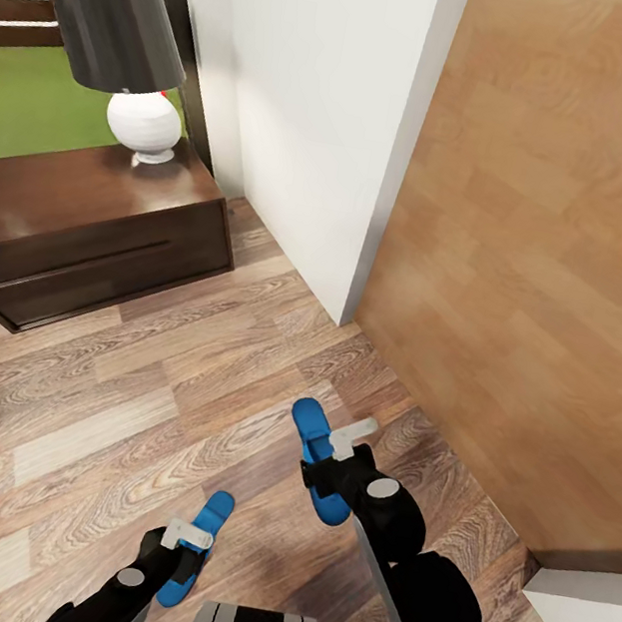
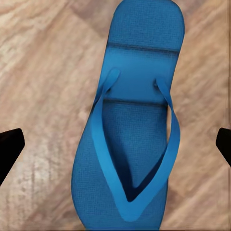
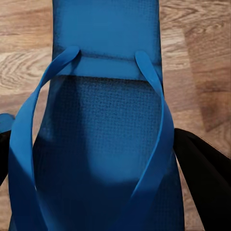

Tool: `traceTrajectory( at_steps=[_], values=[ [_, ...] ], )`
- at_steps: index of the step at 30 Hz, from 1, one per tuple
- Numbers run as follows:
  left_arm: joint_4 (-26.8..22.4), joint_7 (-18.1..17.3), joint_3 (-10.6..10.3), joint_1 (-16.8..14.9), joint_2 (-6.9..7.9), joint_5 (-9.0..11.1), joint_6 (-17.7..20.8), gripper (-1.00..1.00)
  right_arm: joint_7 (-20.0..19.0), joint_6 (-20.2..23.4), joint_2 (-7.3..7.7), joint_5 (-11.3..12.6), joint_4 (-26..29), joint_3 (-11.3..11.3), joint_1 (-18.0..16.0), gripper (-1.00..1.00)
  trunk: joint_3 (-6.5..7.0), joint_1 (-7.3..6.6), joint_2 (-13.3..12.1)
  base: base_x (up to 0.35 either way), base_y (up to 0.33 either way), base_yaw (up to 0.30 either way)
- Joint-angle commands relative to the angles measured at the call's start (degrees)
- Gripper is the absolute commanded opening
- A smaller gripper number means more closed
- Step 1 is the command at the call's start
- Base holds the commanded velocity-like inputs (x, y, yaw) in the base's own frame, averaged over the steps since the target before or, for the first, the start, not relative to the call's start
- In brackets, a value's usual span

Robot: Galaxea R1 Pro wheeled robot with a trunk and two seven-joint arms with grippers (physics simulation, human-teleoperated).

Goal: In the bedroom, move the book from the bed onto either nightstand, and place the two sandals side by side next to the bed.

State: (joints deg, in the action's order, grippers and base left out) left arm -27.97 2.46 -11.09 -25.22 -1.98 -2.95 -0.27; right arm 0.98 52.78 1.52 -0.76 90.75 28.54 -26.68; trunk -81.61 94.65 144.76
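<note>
One bright blue sandal lies on the wood-plank floor; the other is held above it. My left gripper (image 1: 179, 564) hovers over the left sandal (image 1: 214, 513), open; in the left wrist view that sandal (image 2: 130, 144) lies flat between my widely spread fingers (image 2: 9, 144), with floor showing on each side. My right gripper (image 1: 329, 478) holds the right sandal (image 1: 308, 420). In the right wrist view that sandal (image 3: 103, 144) sits very close, and the dark fingers (image 3: 197, 168) press against its edges, shut on it. A dark brown nightstand (image 1: 83, 222) stands at the left. The book and the bed are out of view.
A lamp (image 1: 108, 14) with a dark shade and a white round base stands on the nightstand. A white wall corner (image 1: 323, 121) juts out ahead, and a light brown wooden door (image 1: 541, 269) fills the right side. Open floor lies between the nightstand and the sandals.
</note>
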Motion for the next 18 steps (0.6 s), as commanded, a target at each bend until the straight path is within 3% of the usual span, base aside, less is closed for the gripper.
traceTrajectory(
  at_steps=[1, 8, 12, 18],
  values=[
    [0.0, 0.3, -0.2, 0.0, -0.13, -0.5, 0.0, 1.0, 0.0, 0.6, 0.05, 0.0, 0.1, 0.1, -0.2, -1.0, -0.26, 0.01, 0.0, 0.0, 0.0, 0.0],
    [0.0, 0.2, -0.5, 0.0, -1.0, -1.3, 0.0, 1.0, -2.8, 1.7, 0.19, -0.1, 0.1, -0.1, -1.3, -1.0, -0.26, 0.01, 0.0, 0.0, 0.0, 0.0],
    [0.0, 0.2, -0.5, 0.0, -1.36, -1.4, 0.0, 1.0, -5.0, 2.2, 0.19, -0.1, 0.0, -0.2, -2.8, -1.0, -0.93, 0.09, 0.1, 0.0, 0.0, 0.0],
    [-0.1, 0.2, -0.6, 0.0, -1.64, -1.4, 0.0, 1.0, -5.4, 2.4, 0.3, -0.1, 0.0, -0.2, -3.2, -1.0, -0.93, 0.09, 0.1, 0.0, 0.0, 0.0]
  ],
)
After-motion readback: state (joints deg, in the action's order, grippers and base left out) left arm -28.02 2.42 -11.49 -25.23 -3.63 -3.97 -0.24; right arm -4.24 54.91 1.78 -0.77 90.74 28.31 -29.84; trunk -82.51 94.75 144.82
